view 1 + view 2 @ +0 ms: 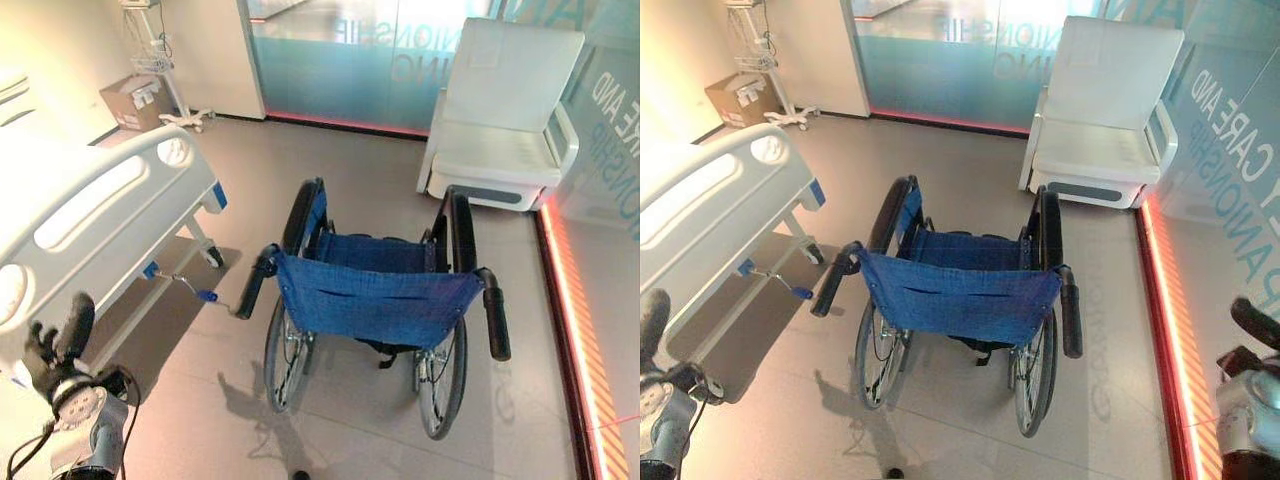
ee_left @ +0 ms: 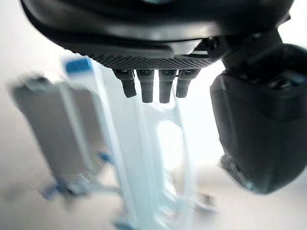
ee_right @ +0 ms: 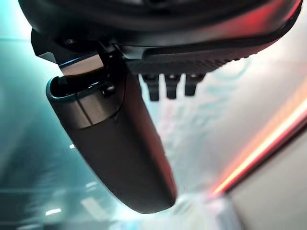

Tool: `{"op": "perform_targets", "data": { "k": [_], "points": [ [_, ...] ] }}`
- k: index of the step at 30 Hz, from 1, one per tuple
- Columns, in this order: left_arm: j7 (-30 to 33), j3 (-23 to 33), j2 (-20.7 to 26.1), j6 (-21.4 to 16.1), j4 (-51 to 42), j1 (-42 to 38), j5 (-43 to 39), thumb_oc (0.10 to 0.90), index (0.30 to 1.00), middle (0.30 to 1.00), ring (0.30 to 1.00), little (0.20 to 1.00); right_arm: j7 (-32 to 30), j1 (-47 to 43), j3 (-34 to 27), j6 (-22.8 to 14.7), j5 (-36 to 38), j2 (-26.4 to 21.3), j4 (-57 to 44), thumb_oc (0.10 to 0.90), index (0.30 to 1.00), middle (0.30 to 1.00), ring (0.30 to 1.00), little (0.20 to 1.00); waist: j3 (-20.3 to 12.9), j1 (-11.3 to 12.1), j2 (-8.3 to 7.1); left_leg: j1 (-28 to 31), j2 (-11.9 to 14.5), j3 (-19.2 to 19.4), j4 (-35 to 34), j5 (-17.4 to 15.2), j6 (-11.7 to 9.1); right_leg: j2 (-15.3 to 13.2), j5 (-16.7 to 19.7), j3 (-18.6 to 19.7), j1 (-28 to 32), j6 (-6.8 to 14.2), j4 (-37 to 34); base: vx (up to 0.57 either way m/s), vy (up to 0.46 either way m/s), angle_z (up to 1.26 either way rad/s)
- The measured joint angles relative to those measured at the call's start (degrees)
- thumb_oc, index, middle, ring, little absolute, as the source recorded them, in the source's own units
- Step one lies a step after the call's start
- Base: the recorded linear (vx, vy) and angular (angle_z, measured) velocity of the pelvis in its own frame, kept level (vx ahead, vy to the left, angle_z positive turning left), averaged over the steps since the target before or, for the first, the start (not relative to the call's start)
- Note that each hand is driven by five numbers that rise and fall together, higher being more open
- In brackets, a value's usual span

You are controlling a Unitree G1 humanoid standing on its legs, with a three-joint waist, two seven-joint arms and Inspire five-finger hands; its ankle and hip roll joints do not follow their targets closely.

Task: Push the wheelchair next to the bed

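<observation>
Wheelchair (image 1: 375, 300) stands untouched; right hand (image 1: 1252, 325) at right eye view's edge.

A hospital room: rail-sided bed (image 1: 95, 215), wheelchair (image 1: 375, 300), white recliner (image 1: 505, 115).

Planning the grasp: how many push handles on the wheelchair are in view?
2. Left push handle sticks out toward the bed; right push handle is on the wheelchair's opposite side, toward the red floor strip. Neither is held.

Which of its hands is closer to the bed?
Left. The left hand is right beside the bed; the right hand is across the wheelchair, by the glass wall.
</observation>
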Motion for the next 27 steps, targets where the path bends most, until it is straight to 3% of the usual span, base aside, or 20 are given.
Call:
{"op": "perform_targets", "data": {
  "k": [2,6,9,10,16,24,27],
  "points": [
    [-0.8,-0.4,-0.6,2.4,-4.8,-0.4,1.2,0.8,0.9,0.9,0.9,0.9,-0.1,-0.2,3.7,2.3,-2.7,1.9,-3.9,0.8,0.9,0.9,0.9,0.9,0.0,-0.3,0.1,0.2,-0.1,0.1,0.0,0.0,0.0,-0.1,0.0,0.7,0.1,0.0,0.0,0.06,0.034,-0.04],
    [-5.2,-0.4,-0.5,6.6,-9.8,-0.7,0.1,0.8,0.9,0.9,0.9,0.9,0.8,-0.4,4.7,7.5,-2.7,1.9,-6.9,0.8,0.9,0.9,0.9,0.9,0.2,-0.3,0.6,0.1,-0.1,0.2,0.0,0.1,0.1,-0.1,0.1,1.2,0.0,0.1,0.0,0.01,0.005,-0.01],
    [-9.4,-0.5,0.0,9.4,-10.9,-0.9,-3.0,0.8,0.9,0.9,0.9,0.9,4.1,-0.4,6.8,9.9,-2.4,-0.7,-7.1,0.8,0.9,0.9,0.9,0.9,0.6,-0.3,1.32,0.0,-0.1,0.3,0.0,0.1,0.1,-0.1,0.1,1.2,-0.2,0.1,0.0,0.0,0.0,0.0],
    [-12.4,-0.6,0.2,11.0,-11.6,-0.9,-4.7,0.8,0.9,0.9,0.9,0.9,6.5,-0.4,8.3,11.1,-1.8,-2.5,-7.1,0.8,0.9,0.9,0.9,0.9,0.7,-0.3,1.47,-0.1,-0.1,0.3,0.0,0.1,0.1,-0.1,0.1,1.2,-0.3,0.1,0.0,0.0,0.0,0.0],
    [-21.1,-4.1,0.8,16.7,-15.1,-0.8,-7.1,0.8,0.9,0.9,0.9,0.9,13.4,-0.4,11.7,13.9,7.4,-2.6,-10.2,0.8,0.9,0.9,0.9,0.9,0.9,0.0,1.34,-0.8,0.0,0.5,0.0,0.1,0.1,0.0,0.1,1.3,-1.0,0.1,0.0,-0.02,-0.009,0.0],
    [-26.9,-6.9,11.0,25.4,-15.0,-0.8,-7.6,0.8,0.9,0.9,0.9,0.9,13.8,-1.0,12.8,16.8,13.9,-5.3,-11.2,0.8,0.9,0.9,0.9,0.9,2.9,-0.2,0.36,-0.8,0.0,1.4,0.0,0.1,0.1,-0.1,0.1,1.7,-1.2,0.2,0.0,-0.03,0.008,-0.03],
    [-29.0,-7.3,12.2,27.4,-15.0,-0.9,-10.7,0.8,0.9,0.9,0.9,0.9,12.2,-1.4,13.0,16.8,18.0,-6.6,-11.3,0.8,0.9,0.9,0.9,0.9,3.0,-0.2,0.3,-0.9,0.0,1.5,0.0,0.1,0.1,-0.1,0.1,2.5,-1.5,0.2,0.0,-0.04,0.012,-0.03]
  ]
}}
